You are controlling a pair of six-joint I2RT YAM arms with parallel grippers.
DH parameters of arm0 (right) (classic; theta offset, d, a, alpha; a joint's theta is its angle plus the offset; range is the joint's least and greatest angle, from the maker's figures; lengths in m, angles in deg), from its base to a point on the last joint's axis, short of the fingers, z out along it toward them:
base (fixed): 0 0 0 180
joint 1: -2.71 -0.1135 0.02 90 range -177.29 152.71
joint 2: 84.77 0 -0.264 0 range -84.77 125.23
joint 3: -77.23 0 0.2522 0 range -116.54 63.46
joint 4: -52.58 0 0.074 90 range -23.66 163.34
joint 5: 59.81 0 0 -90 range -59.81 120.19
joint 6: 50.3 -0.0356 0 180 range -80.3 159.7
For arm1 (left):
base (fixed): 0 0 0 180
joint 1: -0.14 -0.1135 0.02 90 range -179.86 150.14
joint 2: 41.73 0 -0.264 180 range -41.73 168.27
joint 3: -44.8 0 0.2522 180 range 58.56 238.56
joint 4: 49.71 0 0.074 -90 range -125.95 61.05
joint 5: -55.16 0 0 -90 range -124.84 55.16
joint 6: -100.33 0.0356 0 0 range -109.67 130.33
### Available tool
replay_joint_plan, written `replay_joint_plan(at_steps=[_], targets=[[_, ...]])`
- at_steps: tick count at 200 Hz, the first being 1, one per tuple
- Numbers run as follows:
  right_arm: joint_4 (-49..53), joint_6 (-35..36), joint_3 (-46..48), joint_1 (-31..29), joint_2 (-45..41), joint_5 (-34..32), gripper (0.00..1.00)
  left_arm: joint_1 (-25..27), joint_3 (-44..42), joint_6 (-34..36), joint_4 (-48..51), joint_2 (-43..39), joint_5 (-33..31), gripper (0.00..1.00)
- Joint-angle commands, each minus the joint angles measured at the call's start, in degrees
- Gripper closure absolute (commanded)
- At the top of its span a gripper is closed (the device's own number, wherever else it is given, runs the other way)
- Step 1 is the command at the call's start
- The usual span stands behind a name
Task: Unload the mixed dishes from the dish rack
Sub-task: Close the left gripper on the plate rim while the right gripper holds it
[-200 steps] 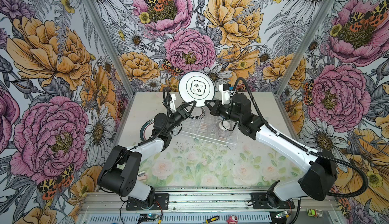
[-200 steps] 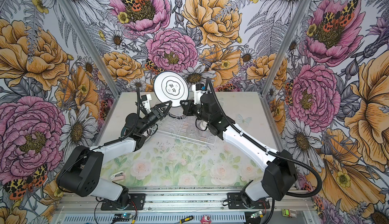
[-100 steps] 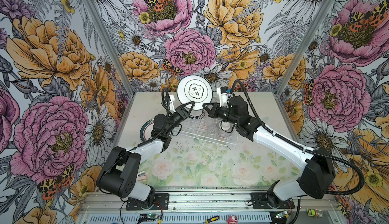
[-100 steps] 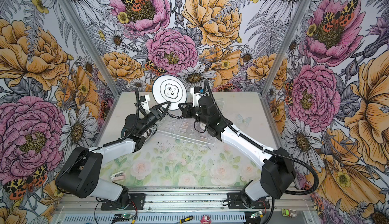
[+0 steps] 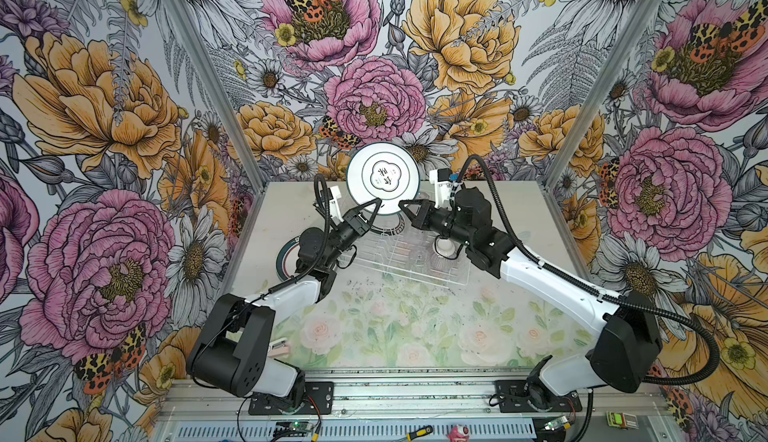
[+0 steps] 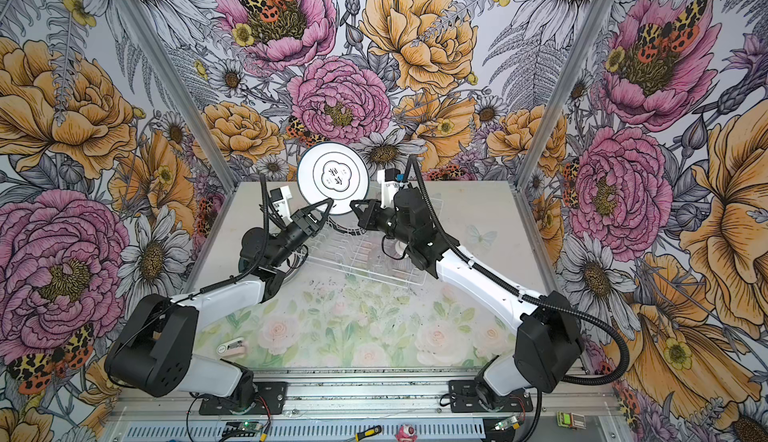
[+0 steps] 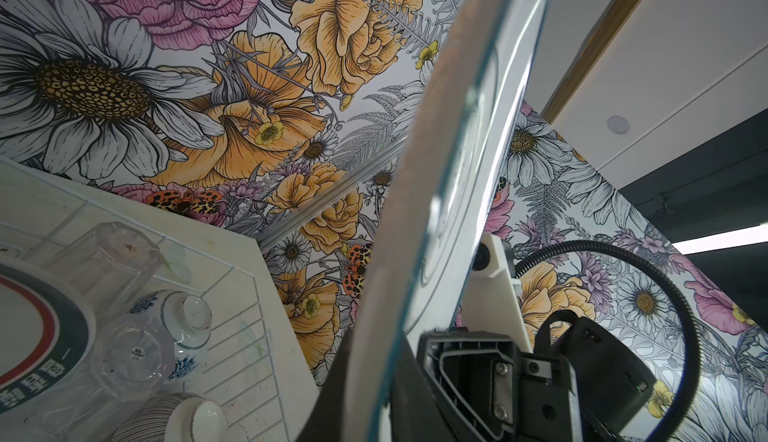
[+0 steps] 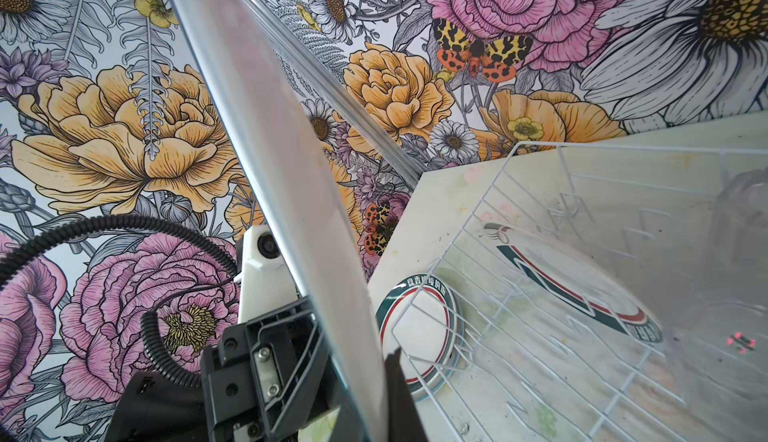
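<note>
A round white plate [image 5: 382, 178] [image 6: 333, 178] with a dark rim stands upright in the air above the back of the dish rack [image 5: 415, 271] [image 6: 374, 271]. My left gripper [image 5: 376, 202] [image 6: 328, 202] is shut on its lower left rim. My right gripper [image 5: 402, 203] [image 6: 353, 202] is shut on its lower right rim. In both wrist views the plate [image 7: 457, 170] [image 8: 291, 170] runs edge-on between the jaws of the left gripper [image 7: 374, 377] and the right gripper [image 8: 365, 377]. In the rack [image 7: 249, 336] sit clear tumblers [image 7: 112, 253], a blue-patterned bowl [image 7: 183, 315] and a grey-striped bowl [image 7: 178, 415].
Another dark-rimmed plate [image 5: 286, 259] lies flat on the table left of the rack, partly under my left arm. A small pink and white object [image 5: 278, 346] lies near the front left. The flowered back wall stands close behind the raised plate.
The right arm has carried the raised plate slightly left. The left gripper's jaws have closed onto the plate's lower rim.
</note>
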Motion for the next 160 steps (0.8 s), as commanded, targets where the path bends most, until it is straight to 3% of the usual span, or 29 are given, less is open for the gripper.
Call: replay_joint_plan(at_steps=[1,38,54,133,160], targets=[[-3.13,2.51,0.67,-0.34,0.55,0.04,0.81,-0.32,-0.8,1.81,-0.03,-0.83,-1.54,1.0],[-4.58,2.63,1.74,-0.38,-0.01,-0.31,0.46,-0.39,-0.98,2.05,0.19,-0.91,-1.81,1.0],[-4.76,2.77,1.99,-0.34,-0.11,-0.66,0.36,-0.4,-1.05,2.07,0.16,-1.08,-1.76,1.0],[-4.93,3.09,2.13,-0.17,-0.19,-1.91,0.14,-0.67,-1.44,2.77,1.35,-2.27,-2.5,1.0],[-5.03,3.09,2.13,-0.17,-0.07,-2.49,0.12,-0.68,-1.68,2.97,1.63,-2.58,-2.78,1.0]])
